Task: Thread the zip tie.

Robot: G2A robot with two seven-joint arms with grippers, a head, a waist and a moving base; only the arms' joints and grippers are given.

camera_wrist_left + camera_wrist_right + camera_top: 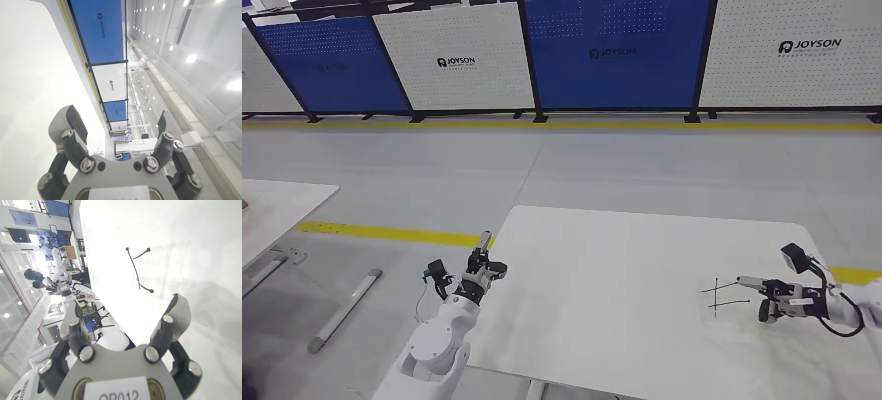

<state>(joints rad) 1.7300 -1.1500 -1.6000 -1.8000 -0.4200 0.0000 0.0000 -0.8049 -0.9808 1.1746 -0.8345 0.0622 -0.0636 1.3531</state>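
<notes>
One white table (622,300), broad, viewed from above. At the table's left edge, left gripper (480,245), pointing away from the robot, fingers spread wide apart, holding nothing and touching nothing. Near the table's right edge, right gripper (124,300), over the tabletop and aimed toward the table's middle, fingers likewise wide apart, nothing between them. Just ahead of those fingertips, three black zip ties (727,291), thin, lying flat and loose on the table: one slightly curved, the other two laid across it, one toward each end. Small square heads all free, none threaded. Near the right gripper but not touching it; well apart from the left gripper, across the table.
</notes>
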